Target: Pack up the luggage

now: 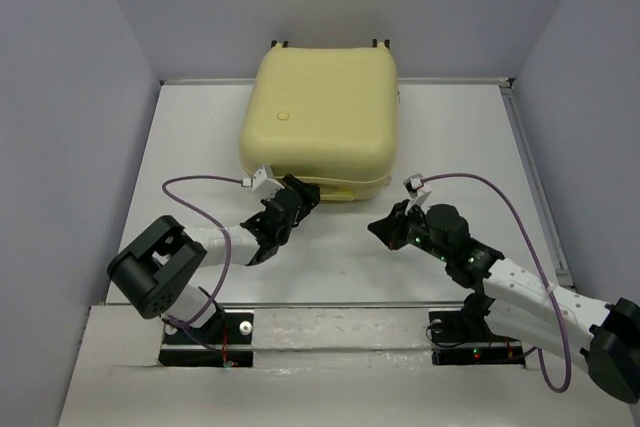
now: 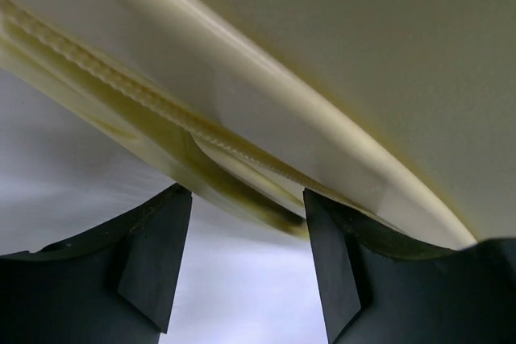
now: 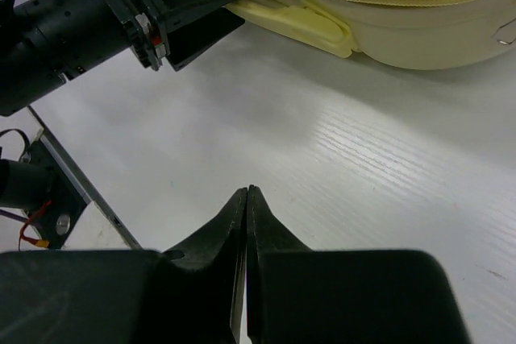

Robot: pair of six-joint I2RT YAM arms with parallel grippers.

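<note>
The luggage [image 1: 320, 112] is a pale-yellow hard-shell suitcase lying flat and closed at the back middle of the table, round emblem up. My left gripper [image 1: 303, 190] is at its near front edge, jaws open. In the left wrist view the luggage [image 2: 322, 54] rim and zip seam fill the frame just beyond the left gripper [image 2: 246, 195], with the handle between the open fingertips. My right gripper [image 1: 382, 230] hovers over bare table in front of the suitcase, apart from it. The right wrist view shows the right gripper [image 3: 247, 191] shut and empty, and the luggage [image 3: 403, 22] handle beside the left gripper [image 3: 205, 14].
The white table [image 1: 330, 267] is walled by grey panels on the left, right and back. A raised rail [image 1: 530, 167] runs along the right edge. Purple cables [image 1: 200, 187] loop from each wrist. The arm bases [image 1: 205, 337] sit at the near edge.
</note>
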